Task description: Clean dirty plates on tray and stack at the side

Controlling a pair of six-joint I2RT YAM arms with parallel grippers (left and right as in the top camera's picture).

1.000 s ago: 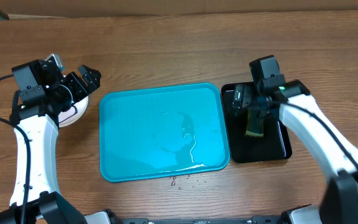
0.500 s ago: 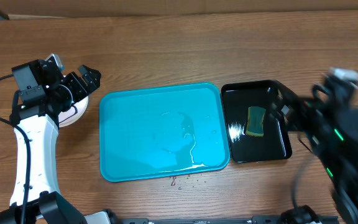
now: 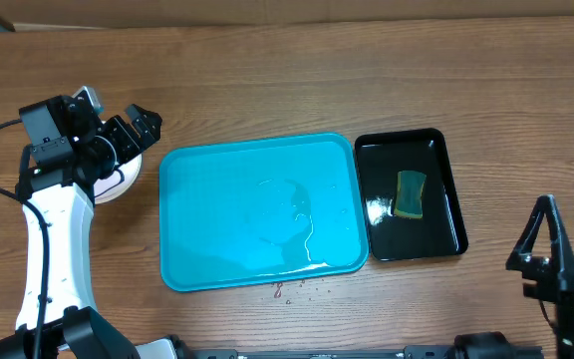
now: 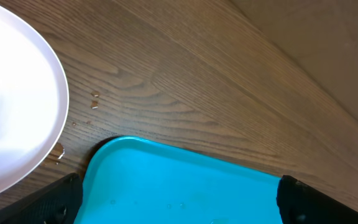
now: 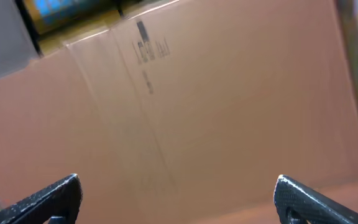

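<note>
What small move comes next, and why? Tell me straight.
Probably lift the left gripper clear of the white plate and pull it back: it hangs open over the plate beside the tray, which holds only water, and the sponge lies in the black tray.

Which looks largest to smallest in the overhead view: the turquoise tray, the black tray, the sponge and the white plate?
1. turquoise tray
2. black tray
3. sponge
The white plate is mostly hidden under the left gripper, so it stays unranked.
</note>
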